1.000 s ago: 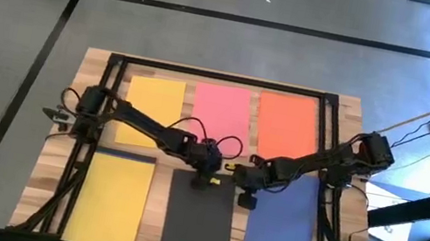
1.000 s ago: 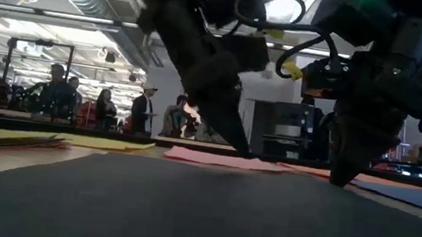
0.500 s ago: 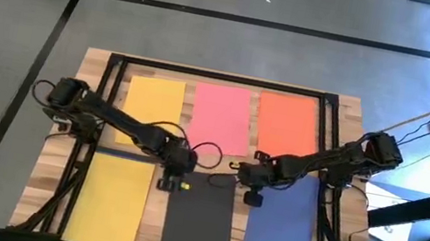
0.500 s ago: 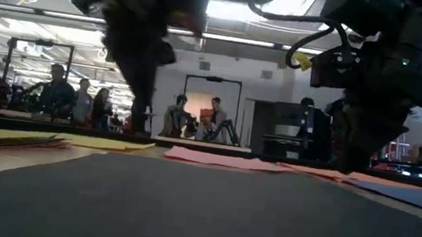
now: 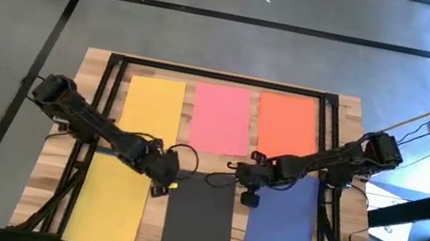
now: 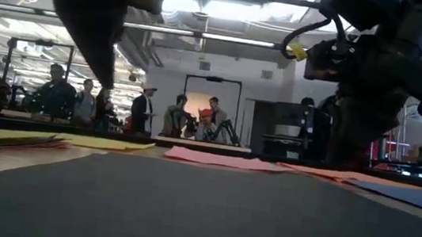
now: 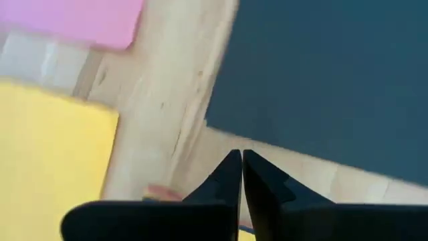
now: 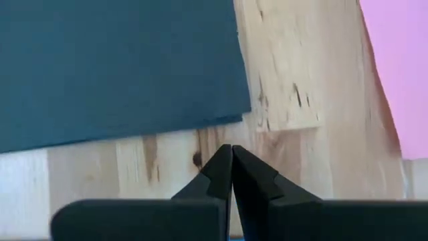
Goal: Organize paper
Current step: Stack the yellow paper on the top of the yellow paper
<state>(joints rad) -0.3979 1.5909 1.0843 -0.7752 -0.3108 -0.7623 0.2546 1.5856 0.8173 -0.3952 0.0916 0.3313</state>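
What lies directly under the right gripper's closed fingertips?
Bare wooden table lies under the right gripper, beside the black paper corner. The fingers hide a small patch of wood.

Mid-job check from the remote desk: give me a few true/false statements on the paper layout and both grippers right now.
1. Six sheets lie on the table in two rows of three. True.
2. The pink sheet lies between a yellow sheet and the orange sheet. True.
3. The left gripper is clamped on the black sheet. False: its fingers are shut on nothing, over bare wood beside that sheet's corner.
4. The right gripper is wide open. False: its fingers are shut, over wood near the dark blue sheet.
5. The dark blue sheet overlaps the black sheet. False: a strip of wood separates them.
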